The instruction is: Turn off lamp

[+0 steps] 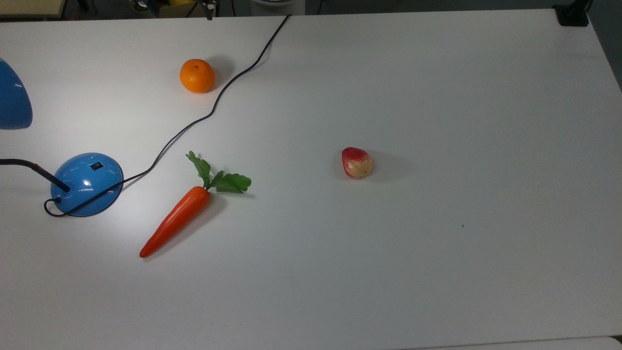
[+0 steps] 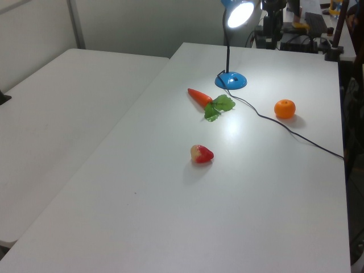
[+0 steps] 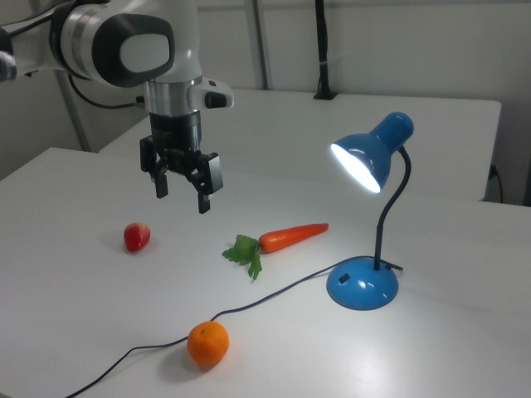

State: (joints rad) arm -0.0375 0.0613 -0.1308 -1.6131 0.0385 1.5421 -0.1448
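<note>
One lamp (image 3: pixel 362 286) is standing lit on the white desk (image 1: pixel 437 267). Beside its base one carrot (image 1: pixel 176 221) is lying, one orange (image 1: pixel 197 76) near the cord, one strawberry (image 1: pixel 356 163) farther away. The tool (image 3: pixel 182 192) is hanging above the desk, fingers spread, holding nothing.

In the right view my arm enters from the upper left, its white and grey wrist housing bending over so that the last link points straight down. My gripper (image 3: pixel 182 190) hangs below it with the two black fingers (image 3: pixel 204 199) pointing downward and spread apart, a clear gap between them and nothing held. It is suspended in the air above the table, touching nothing.
</note>
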